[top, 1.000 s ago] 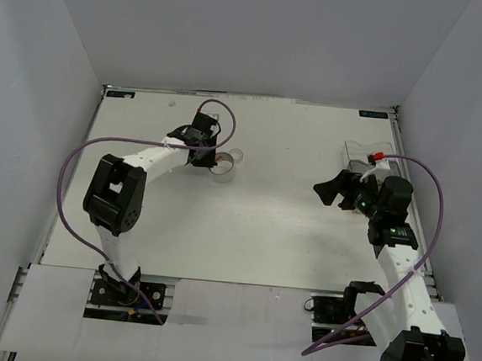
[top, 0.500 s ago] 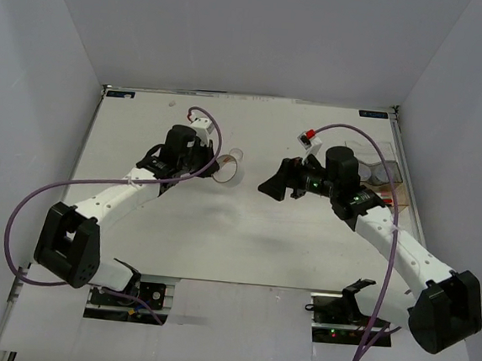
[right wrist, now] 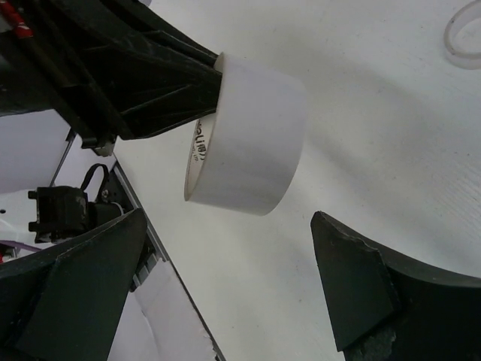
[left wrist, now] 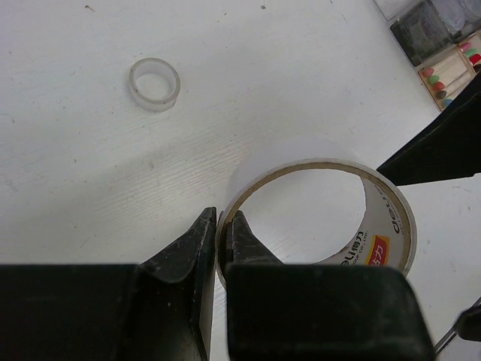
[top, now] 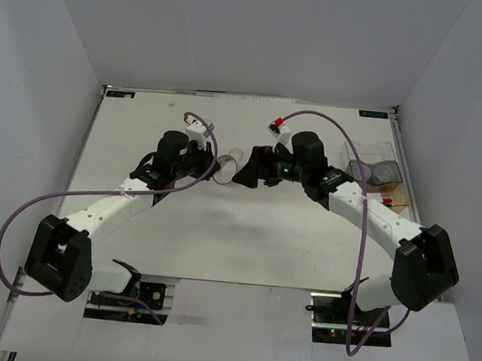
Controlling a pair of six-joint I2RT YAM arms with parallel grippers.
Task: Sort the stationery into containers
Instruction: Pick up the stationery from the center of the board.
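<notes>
My left gripper [top: 214,170] is shut on the wall of the beige tape roll [top: 224,175], one finger inside and one outside, and holds it above the table. In the left wrist view the gripper [left wrist: 223,226] pinches the roll [left wrist: 391,226] at its left edge. My right gripper [top: 246,175] is open just right of the roll, not touching it; in its wrist view the roll [right wrist: 255,150] hangs ahead of the wide-open gripper [right wrist: 225,278]. The small clear ring [top: 235,155] lies on the table behind the roll. The organiser [top: 370,150] stands at the far right.
The organiser's tan tray [left wrist: 449,79] holds several coloured-cap markers; its grey-tinted compartments [left wrist: 421,26] sit behind it. A round clear tub [top: 385,172] shows inside the organiser. The ring also shows in both wrist views [left wrist: 155,84] [right wrist: 466,34]. Purple cables loop above both arms.
My right arm has swung left from the organiser to the table's middle, open jaws facing the roll. My left arm has carried the tape roll slightly right and lifted it higher.
</notes>
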